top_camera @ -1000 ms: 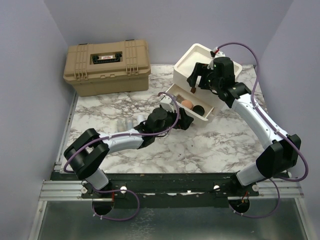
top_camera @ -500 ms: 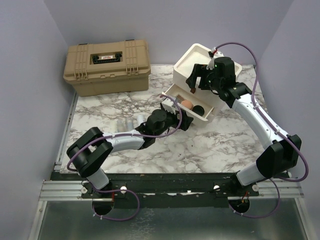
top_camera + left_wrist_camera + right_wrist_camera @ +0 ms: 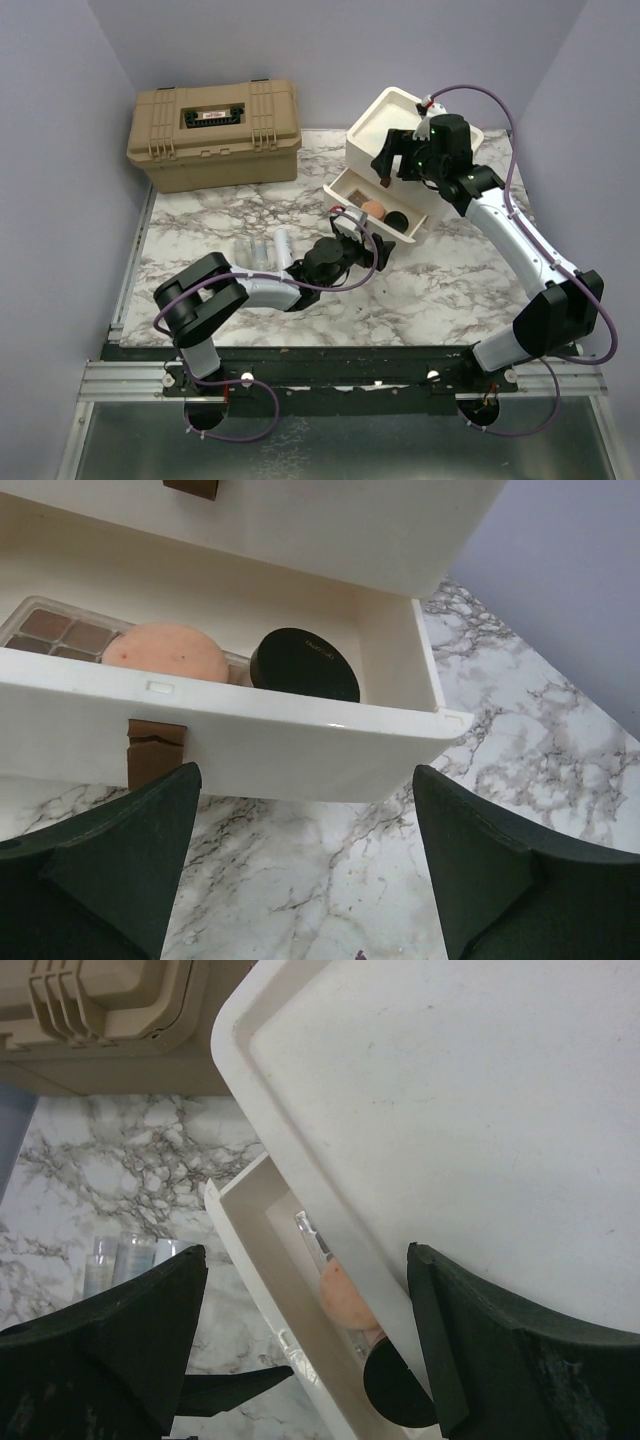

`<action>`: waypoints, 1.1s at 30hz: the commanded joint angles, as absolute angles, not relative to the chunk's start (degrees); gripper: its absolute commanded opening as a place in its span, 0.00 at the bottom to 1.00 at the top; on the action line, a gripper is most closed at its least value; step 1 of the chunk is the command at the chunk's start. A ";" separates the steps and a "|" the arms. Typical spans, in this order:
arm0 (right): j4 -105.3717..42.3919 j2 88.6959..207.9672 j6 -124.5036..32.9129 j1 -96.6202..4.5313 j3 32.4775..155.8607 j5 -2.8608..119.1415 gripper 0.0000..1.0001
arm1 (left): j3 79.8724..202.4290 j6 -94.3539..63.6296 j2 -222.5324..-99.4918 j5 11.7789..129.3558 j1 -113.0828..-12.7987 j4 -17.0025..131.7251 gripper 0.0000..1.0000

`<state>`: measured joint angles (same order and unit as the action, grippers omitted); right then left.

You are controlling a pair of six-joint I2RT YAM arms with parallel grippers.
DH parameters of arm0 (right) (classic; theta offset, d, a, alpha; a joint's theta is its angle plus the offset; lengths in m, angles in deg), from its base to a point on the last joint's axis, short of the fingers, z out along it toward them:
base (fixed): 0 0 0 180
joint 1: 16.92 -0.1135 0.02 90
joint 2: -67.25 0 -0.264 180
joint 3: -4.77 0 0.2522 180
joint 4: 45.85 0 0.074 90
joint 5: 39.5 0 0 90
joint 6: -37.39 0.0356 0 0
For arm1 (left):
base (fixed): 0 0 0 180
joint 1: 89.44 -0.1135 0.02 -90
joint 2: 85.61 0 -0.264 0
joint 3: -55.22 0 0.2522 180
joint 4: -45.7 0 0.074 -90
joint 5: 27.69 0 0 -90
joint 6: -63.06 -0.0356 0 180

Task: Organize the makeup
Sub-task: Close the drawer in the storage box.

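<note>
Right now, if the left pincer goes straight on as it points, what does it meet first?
Probably the open drawer's front wall, dead ahead of the left pincer, near its brown handle; depth is unclear.

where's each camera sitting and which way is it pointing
top external: high behind the robot, looking down on the table; left arm and right arm show.
left wrist: low over the table, facing the front of the open drawer; left tool open.
right wrist: above the drawer unit, looking down; right tool open.
shared: both wrist views catch the peach puff and black compact in that drawer.
</note>
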<state>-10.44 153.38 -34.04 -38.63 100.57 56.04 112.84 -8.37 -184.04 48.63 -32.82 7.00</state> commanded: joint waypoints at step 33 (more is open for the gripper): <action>-1.29 153.91 -29.93 -39.50 100.79 64.55 0.86 | 120.90 -9.62 -196.00 40.07 -33.27 -1.50 0.89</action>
